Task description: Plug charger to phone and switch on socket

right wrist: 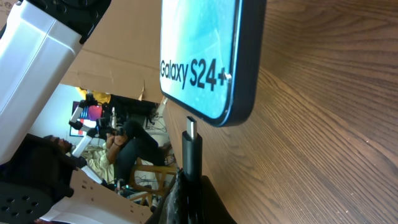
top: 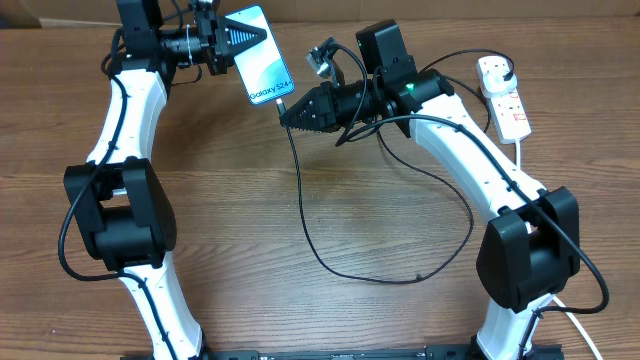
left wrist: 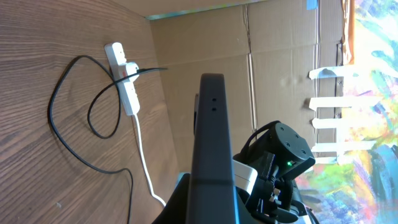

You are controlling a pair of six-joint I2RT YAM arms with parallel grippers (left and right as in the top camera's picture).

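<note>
Gripping the phone (top: 260, 55) by its upper end, my left pincer (top: 230, 41) is clamped shut and holds it tilted above the table (top: 300, 310), the "Galaxy S24" edge pointing toward my other arm. Just right of that edge, my right pincer (top: 289, 112) is closed on the charger (right wrist: 191, 158). Its connector tip (right wrist: 191, 126) sits close under the phone's edge, but apart from it. The black cable loops across the wood to the socket (top: 505, 100) at far right.

The phone (top: 258, 55) is light blue, charger (right wrist: 191, 152) black, socket (top: 503, 95) white, table (top: 300, 310) wood-grained.
</note>
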